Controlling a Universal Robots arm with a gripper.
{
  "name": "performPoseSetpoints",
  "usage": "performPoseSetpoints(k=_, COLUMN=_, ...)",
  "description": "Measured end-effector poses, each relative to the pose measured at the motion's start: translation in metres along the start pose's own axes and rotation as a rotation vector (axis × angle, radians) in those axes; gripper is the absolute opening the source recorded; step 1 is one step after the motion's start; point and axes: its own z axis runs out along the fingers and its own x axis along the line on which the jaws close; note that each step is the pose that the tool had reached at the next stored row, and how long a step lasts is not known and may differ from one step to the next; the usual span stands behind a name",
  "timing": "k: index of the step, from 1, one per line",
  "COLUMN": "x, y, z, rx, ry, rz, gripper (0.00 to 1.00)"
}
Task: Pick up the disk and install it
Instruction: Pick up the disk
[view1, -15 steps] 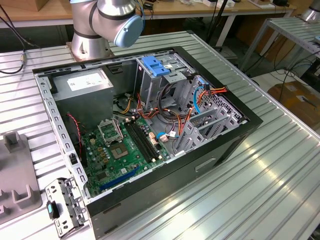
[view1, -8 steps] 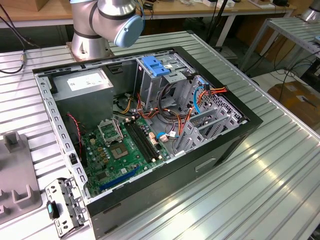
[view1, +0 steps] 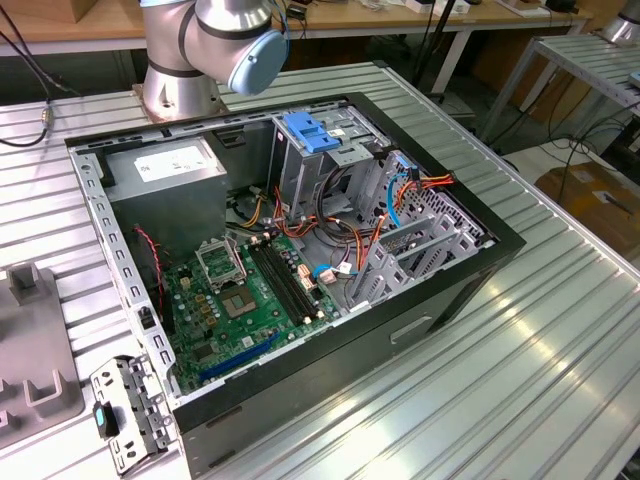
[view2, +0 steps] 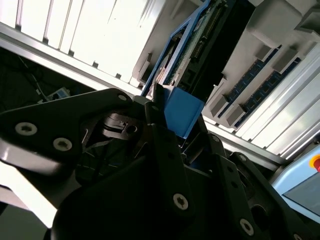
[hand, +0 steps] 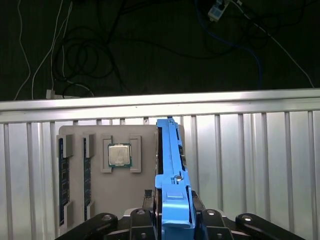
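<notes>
disk (hand: 172, 165): glossy blue plastic rails | table (view1: 520, 380): ribbed shiny metal

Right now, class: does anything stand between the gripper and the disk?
Nothing visible does. In both wrist views the disk sits directly between the fingers of the gripper, which close on its blue rail, with the grey tray behind it.

Ribbed metal table (view1: 540, 385) bears computer case (view1: 385, 340) and grey tray (view1: 30, 365).

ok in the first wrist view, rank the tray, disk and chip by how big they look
1. flat grey holder tray
2. black disk with bright blue plastic rails, edge-on and nearer the camera, so unsure
3. square silver processor chip
</notes>
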Motion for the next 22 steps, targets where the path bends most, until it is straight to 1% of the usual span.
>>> performPoseSetpoints(k=2, x=-0.0011, y=-0.0012, z=-0.0004, rx=0.0001, ry=-0.0001, rz=0.0, gripper=0.37)
performPoseSetpoints(k=7, x=-0.005, y=-0.0012, z=-0.0005, rx=0.0001, ry=0.001, rz=0.0, gripper=0.37)
performPoseSetpoints(k=12, x=-0.0066, y=-0.0011, z=-0.0006, rx=0.0014, ry=0.003, rz=-0.001, gripper=0.37)
performPoseSetpoints(k=15, x=-0.0076, y=-0.0011, z=-0.0005, rx=0.0099, ry=0.007, rz=-0.002, gripper=0.37)
performPoseSetpoints(k=16, x=-0.0079, y=-0.0011, z=-0.0005, rx=0.0142, ry=0.0084, rz=-0.002, gripper=0.37)
performPoseSetpoints(k=22, x=-0.0106, y=-0.001, z=-0.0006, rx=0.0446, ry=0.0185, rz=-0.002, gripper=0.37)
